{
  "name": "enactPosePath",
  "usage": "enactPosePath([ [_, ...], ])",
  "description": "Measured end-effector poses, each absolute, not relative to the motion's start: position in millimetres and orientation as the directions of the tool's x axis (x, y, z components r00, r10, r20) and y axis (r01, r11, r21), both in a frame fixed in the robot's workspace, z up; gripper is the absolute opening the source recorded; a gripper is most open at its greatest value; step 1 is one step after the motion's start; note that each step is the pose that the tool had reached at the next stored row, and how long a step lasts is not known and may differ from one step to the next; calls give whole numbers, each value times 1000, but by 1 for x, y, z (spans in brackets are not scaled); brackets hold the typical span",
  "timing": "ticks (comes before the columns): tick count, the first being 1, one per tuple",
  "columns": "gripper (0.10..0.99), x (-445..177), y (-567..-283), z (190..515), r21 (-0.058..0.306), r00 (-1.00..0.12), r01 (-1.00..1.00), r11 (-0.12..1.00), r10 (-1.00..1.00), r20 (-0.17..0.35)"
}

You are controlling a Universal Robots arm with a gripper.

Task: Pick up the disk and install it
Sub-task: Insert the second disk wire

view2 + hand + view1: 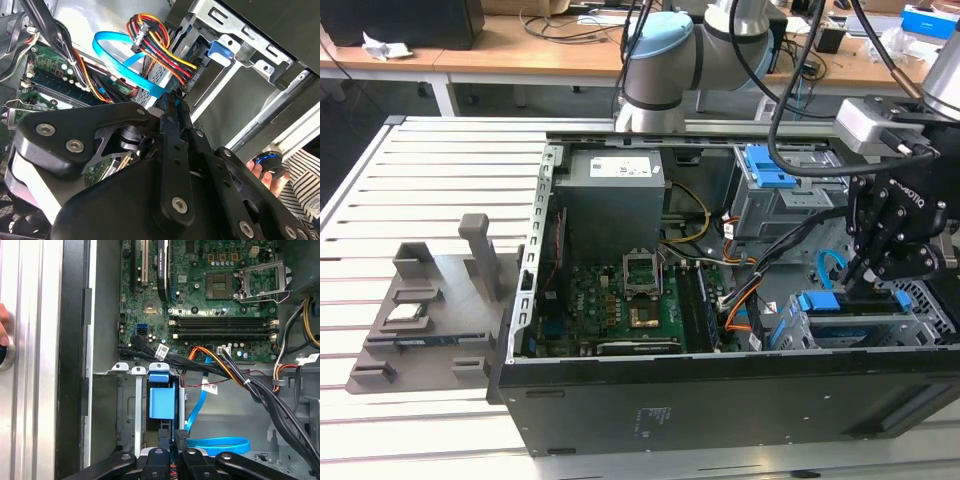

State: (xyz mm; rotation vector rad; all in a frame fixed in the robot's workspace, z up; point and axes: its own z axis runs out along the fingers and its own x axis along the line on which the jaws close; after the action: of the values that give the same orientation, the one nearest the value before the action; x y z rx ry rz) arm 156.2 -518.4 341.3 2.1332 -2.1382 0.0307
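— Where do we stand with the disk [853, 303]?

— In the exterior view we see its blue bracket sitting in the grey drive cage [865, 330] at the front corner of the open computer case [720, 400], on the exterior view's right. Our gripper [865, 268] is right above it, fingers down at the bracket.

— Are we holding it?

— In the first wrist view the fingers [164, 439] sit drawn close together at the blue bracket's edge, but whether the jaws actually clamp it we cannot tell.

— How do we do this well?

— We judge the disk should go in square to the cage rails, pressed evenly, with the blue data cable [220, 444] and the black wire bundle [250, 385] kept clear of the slot
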Motion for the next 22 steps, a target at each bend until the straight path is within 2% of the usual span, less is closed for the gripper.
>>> enactPosePath([
  [22, 161, 161, -519, 342, 68, 6, -998, 1, -995, 99],
])
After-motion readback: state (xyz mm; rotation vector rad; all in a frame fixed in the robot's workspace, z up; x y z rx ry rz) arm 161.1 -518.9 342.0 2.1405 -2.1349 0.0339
